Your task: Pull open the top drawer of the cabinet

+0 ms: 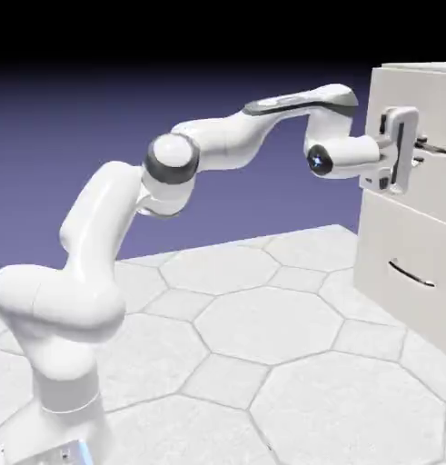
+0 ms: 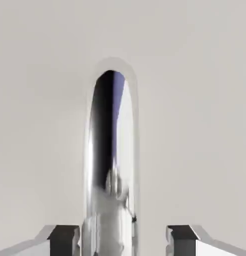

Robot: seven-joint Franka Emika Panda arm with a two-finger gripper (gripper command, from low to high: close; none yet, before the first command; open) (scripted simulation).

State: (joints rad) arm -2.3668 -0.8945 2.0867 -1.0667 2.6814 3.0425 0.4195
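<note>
Nearest the camera in the exterior view, the white arm (image 1: 99, 263) rises from the hexagon-tiled table (image 1: 262, 381) and reaches across to the cabinet (image 1: 390, 272), which stands at the right edge. The gripper (image 1: 410, 150) points level at the cabinet's upper front, the top drawer (image 1: 435, 109), and its jaws are open around the handle (image 1: 433, 145) there. In the hand view the shiny handle (image 2: 110, 160) runs up between the two grey fingertips (image 2: 62, 237), with the drawer's plain off-white face filling everything behind it. Below the top drawer, the lower front carries a curved dark handle (image 1: 411, 273). No writing or labels are readable anywhere.
</note>
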